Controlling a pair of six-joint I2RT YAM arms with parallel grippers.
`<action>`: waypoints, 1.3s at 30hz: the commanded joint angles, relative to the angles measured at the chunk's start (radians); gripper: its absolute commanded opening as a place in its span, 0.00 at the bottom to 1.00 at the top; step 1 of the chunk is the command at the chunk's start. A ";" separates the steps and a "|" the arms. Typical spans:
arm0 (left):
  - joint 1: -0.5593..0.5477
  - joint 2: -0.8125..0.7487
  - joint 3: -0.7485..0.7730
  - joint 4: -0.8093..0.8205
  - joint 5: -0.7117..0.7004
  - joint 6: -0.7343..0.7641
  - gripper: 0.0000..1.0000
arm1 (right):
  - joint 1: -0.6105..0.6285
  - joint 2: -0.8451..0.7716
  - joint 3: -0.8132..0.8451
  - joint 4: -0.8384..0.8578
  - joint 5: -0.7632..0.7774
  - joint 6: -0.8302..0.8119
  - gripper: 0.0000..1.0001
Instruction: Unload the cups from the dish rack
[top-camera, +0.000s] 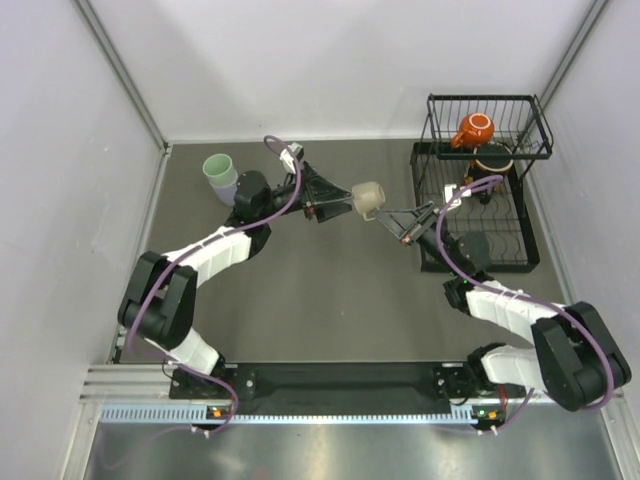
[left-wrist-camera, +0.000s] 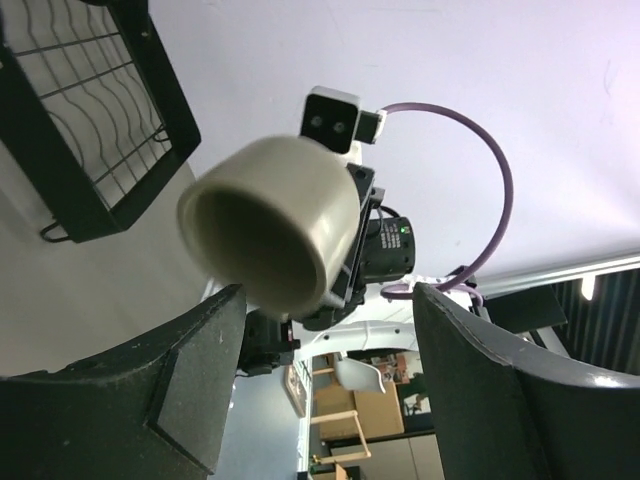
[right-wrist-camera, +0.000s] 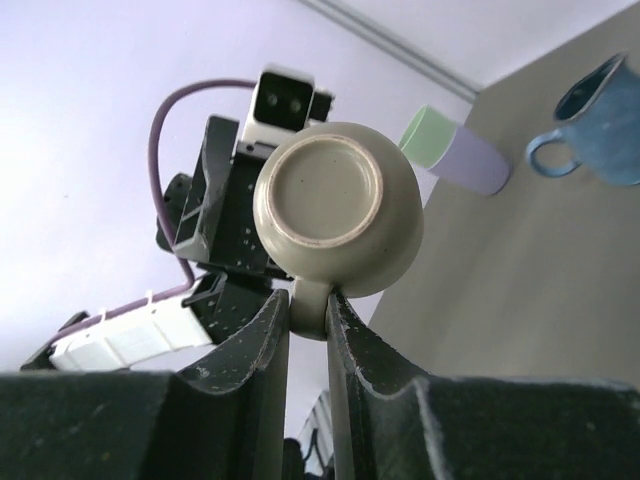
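The right gripper pinches the empty beige mug by its handle, holding it on its side in mid-air left of the rack, facing the left gripper, whose fingers are spread wide. The rack's raised basket holds an orange mug (a black mug sits just below).

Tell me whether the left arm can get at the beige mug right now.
Probably yes. The beige mug hangs in open air, pinched by its handle in the right gripper, and the left gripper is open, facing its mouth with nothing between.
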 joint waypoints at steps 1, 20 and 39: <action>-0.015 0.047 0.041 0.184 -0.011 -0.068 0.72 | 0.055 0.039 0.033 0.224 0.027 0.041 0.00; -0.005 0.093 0.064 0.149 0.053 -0.068 0.00 | 0.089 0.067 0.037 0.121 0.044 -0.043 0.78; 0.173 0.075 0.397 -1.370 -0.907 0.992 0.00 | 0.092 -0.358 0.164 -0.618 0.234 -0.450 1.00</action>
